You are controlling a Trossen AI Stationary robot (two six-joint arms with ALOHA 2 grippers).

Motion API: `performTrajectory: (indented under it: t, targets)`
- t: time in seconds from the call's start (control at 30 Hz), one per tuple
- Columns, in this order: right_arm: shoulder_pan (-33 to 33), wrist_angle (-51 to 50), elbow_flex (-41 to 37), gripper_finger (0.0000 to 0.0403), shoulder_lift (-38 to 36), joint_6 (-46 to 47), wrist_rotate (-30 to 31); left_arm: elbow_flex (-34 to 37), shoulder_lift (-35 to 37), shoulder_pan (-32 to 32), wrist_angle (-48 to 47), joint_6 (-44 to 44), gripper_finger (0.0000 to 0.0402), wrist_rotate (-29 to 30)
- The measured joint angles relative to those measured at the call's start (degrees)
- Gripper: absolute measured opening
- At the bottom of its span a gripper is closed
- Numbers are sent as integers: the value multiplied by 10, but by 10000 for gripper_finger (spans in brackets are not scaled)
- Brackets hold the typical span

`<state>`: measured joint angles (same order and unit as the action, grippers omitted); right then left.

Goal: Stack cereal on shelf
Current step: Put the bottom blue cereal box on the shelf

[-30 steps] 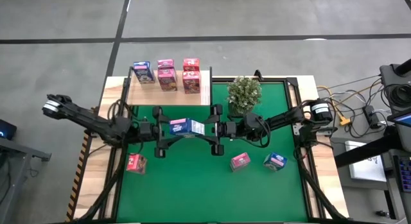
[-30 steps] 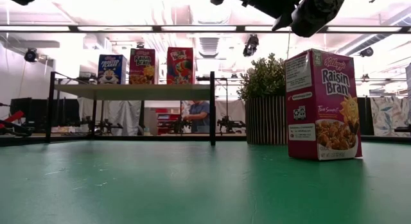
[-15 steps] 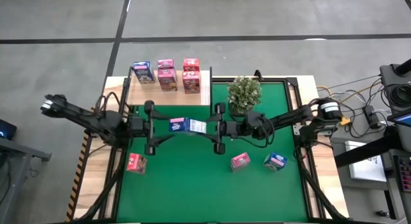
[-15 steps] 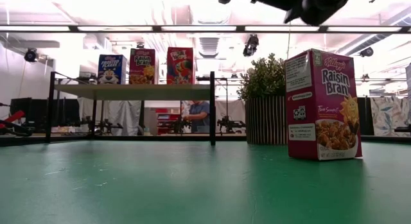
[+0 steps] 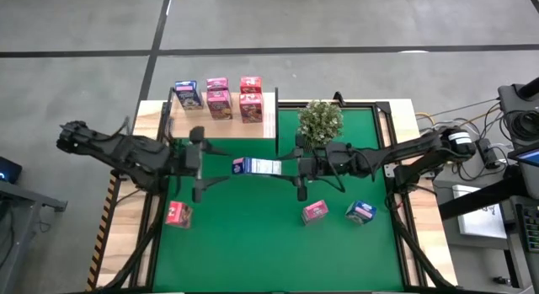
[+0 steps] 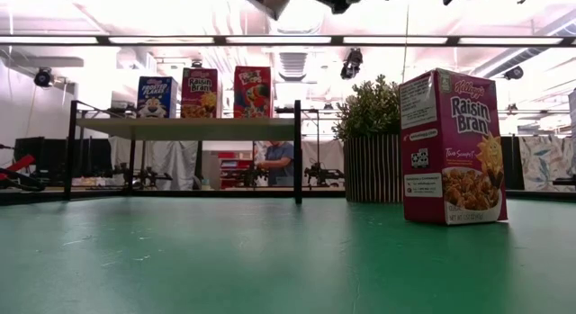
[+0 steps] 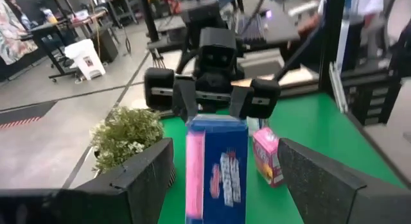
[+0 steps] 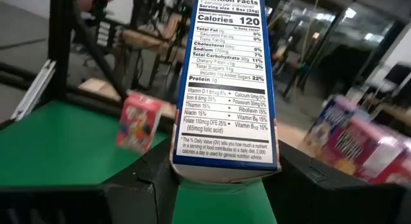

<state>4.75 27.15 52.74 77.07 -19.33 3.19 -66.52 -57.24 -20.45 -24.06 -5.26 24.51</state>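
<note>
From above, the left gripper (image 5: pixel 200 165) hangs with fingers spread, apart from the blue cereal box (image 5: pixel 256 167), which the right gripper (image 5: pixel 296 167) pinches above the green mat (image 5: pixel 253 235). Five boxes appear to occupy the shelf (image 5: pixel 181 121), though the low view resolves only three (image 6: pixel 200 92). The right wrist view alone shows the held box's nutrition panel (image 8: pixel 225 76).

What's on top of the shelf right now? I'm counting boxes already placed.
The shelf holds five cereal boxes in three columns. In the low view three fronts show; the rear boxes are hidden.
</note>
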Motion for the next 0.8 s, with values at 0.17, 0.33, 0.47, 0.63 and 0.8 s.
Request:
performTrajectory:
  t: [0.17,0.33,0.47,0.63,0.8]
  targets:
    - [0,-2,-12,176,9,3,7,-6,-43,0,-9,-2,263,0]
    - [0,9,-14,176,14,3,14,-4,-53,0,-6,16,263,4]
    - [0,10,-14,176,14,3,13,-2,-53,0,-14,24,263,24]
    - [0,10,-15,176,14,4,13,3,-53,1,-38,32,263,63]
    - [0,13,-15,176,14,3,13,13,-66,1,-34,40,263,61]
